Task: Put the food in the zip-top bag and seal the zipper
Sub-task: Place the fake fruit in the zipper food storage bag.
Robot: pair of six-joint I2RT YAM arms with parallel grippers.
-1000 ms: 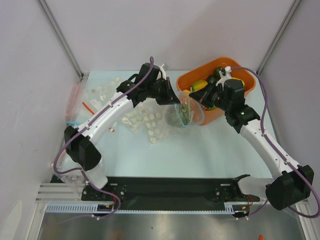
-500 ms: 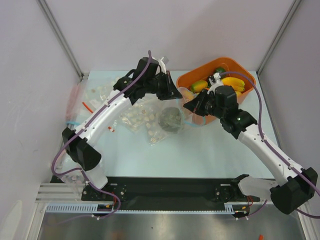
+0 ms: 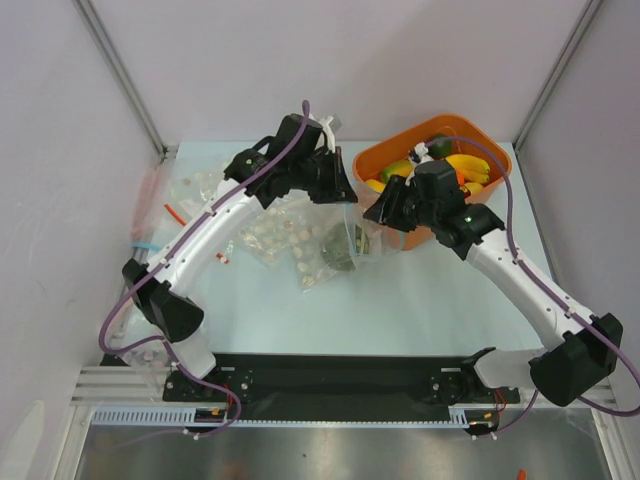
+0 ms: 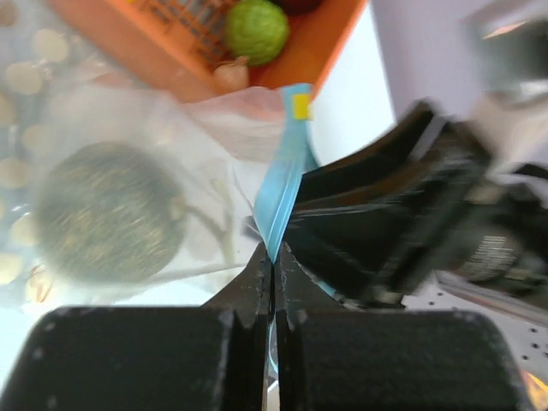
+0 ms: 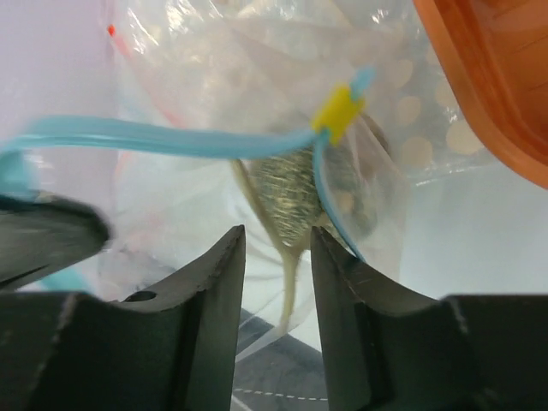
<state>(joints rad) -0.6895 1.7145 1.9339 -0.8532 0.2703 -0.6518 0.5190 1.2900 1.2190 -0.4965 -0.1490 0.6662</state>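
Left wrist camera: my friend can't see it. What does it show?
The left gripper pinches the thin light-blue zipper strip of a clear soft plastic bag holding a grey-green bumpy ball. An orange bin sits behind.

From my station the zip-top bag (image 3: 362, 238) reads as clear plastic, its zipper (image 5: 171, 137) light blue with a yellow slider (image 5: 338, 112). The bumpy ball (image 4: 107, 223) I see through the film is grey-green and finely speckled. The bin (image 3: 486, 133) is bright orange, and in it I pick out yellow bananas (image 3: 468, 165) and a lime-green fruit (image 4: 257, 27). The other bags (image 3: 285, 240) are clear, printed with white dots. The table (image 3: 420, 300) is pale blue. The left arm (image 3: 215, 235) and right arm (image 3: 520, 280) are white with black joints; the left gripper (image 4: 272, 257) and right gripper (image 5: 278, 244) are black.
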